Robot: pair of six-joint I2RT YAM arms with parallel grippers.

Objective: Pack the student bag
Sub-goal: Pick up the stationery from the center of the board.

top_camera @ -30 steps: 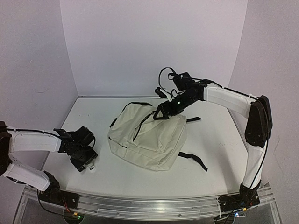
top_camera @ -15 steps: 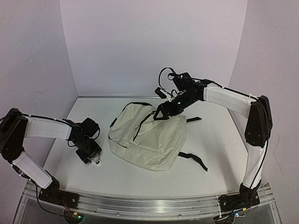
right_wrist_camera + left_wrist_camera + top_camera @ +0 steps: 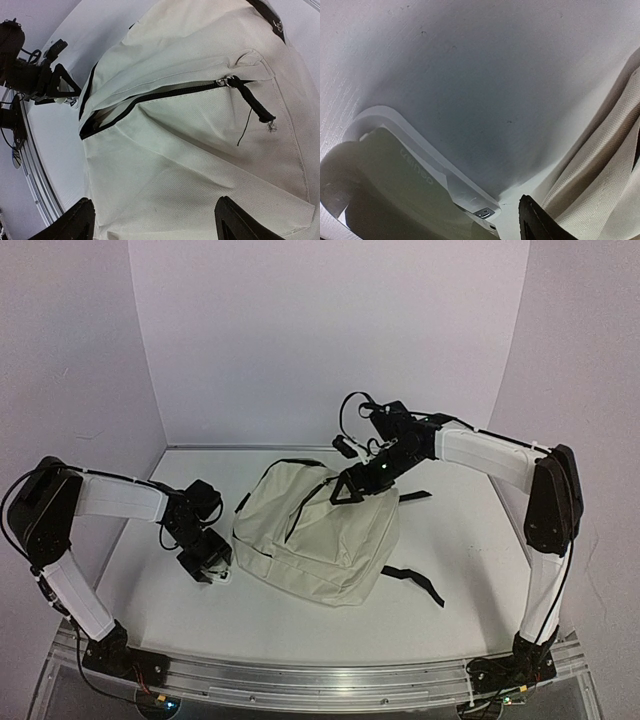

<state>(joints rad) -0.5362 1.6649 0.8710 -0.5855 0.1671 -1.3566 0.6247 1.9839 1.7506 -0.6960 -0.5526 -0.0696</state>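
The student bag (image 3: 320, 535) is a cream backpack lying flat in the middle of the table, and it fills the right wrist view (image 3: 190, 165). Its main zip gapes at one end (image 3: 95, 122). A second zip with a black pull (image 3: 250, 100) is closed. My right gripper (image 3: 347, 488) hovers open over the bag's far end, with only fabric under its spread jaws (image 3: 157, 227). My left gripper (image 3: 212, 568) is low at the bag's left edge, shut on a white plastic device (image 3: 224, 577) with a small port (image 3: 415, 175). One black finger (image 3: 537, 222) shows beside the bag's cloth (image 3: 610, 165).
Black straps trail from the bag on its right side (image 3: 415, 585) and far right (image 3: 413, 497). The enclosure's left wall (image 3: 70, 390) stands close behind the left arm. A metal rail (image 3: 300, 680) runs along the table's near edge.
My left arm has moved a short way right to the bag's left edge, carrying the white device. The right arm has barely moved.
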